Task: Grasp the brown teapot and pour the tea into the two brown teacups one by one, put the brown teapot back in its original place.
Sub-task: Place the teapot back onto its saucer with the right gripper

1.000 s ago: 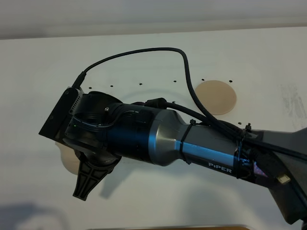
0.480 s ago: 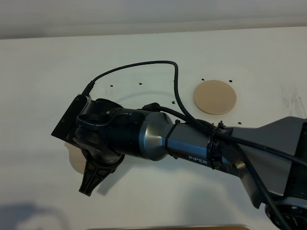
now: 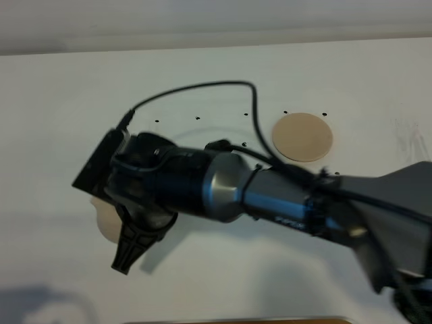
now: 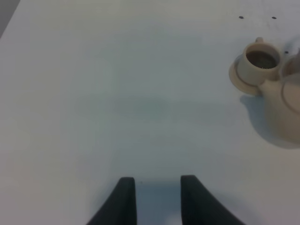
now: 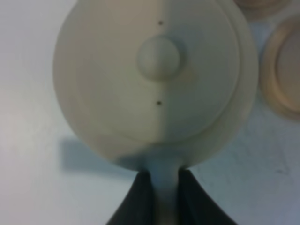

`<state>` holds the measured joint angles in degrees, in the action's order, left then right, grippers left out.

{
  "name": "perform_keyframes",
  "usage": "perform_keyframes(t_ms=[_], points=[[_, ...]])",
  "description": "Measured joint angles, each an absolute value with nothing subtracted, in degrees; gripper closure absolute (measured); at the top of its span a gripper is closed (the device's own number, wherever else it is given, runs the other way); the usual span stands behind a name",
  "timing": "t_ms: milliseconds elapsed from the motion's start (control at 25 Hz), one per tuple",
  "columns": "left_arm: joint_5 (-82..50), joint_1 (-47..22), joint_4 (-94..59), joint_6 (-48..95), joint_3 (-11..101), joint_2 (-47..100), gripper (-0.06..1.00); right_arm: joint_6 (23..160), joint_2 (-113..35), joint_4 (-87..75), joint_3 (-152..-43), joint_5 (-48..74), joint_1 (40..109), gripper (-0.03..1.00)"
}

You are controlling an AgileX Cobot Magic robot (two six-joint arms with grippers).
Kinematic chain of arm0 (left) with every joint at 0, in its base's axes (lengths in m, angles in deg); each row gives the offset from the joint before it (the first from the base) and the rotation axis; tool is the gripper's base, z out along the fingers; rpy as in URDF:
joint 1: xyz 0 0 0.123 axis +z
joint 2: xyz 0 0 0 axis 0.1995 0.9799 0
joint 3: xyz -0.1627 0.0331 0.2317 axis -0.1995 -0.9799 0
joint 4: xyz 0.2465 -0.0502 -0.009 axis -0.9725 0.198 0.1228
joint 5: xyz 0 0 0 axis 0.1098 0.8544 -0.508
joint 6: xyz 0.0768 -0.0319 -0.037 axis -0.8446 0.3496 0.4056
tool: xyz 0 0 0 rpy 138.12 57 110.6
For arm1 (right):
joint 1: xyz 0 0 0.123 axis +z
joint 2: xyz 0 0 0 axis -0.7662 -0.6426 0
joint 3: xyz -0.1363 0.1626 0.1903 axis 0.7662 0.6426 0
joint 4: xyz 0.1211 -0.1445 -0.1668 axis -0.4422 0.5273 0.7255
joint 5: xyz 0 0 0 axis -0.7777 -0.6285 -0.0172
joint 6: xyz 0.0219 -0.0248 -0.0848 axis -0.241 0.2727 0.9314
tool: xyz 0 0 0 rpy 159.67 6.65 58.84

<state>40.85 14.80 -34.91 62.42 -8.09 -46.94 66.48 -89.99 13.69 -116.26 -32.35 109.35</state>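
We had the right claw [image 5: 160,187] clamped on the loop handle of the squat, pale tan clay teapot with the knobbed lid [image 5: 157,79], its two dark fingers [image 5: 136,197] pinching the handle from either side. Gripping there kept the pot's body free and let the wrist roll turn the spout down for pouring. The teapot hung off the white worktop [image 3: 202,61], casting a shadow beside it. In the high view the right arm reached across the middle and hid most of the pot; only a part of its tan body [image 3: 104,219] showed under the wrist.

From the left wrist view, one small pale tan cylindrical teacup with a tiny side handle [image 4: 258,63] stood on its matching saucer just beside the pot, dark inside (we judged it might already hold tea, though the blur left that unsure). The rims at the edge of the right wrist view could have been the other cup or only saucers; we could not tell.

The wide, flat, round tan saucer disc [image 3: 302,137] lay bare and well apart, kept free for the pot's return.

The left claw [image 4: 153,199] hovered over bare worktop with fingers apart, holding nothing, out of the pouring arm's way.
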Motion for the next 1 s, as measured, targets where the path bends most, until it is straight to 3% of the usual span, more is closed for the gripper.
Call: perform_keyframes(t_ms=[240, 1000], points=[[40.9, 14.8, -34.9, 62.4, -8.1, -46.9, 0.64, 66.8, -84.6, 13.5, -116.3, -34.3, 106.5, 0.88], [40.9, 14.8, -34.9, 62.4, -8.1, -46.9, 0.64, 65.7, -83.7, 11.4, -116.3, -39.3, 79.9, 0.88]])
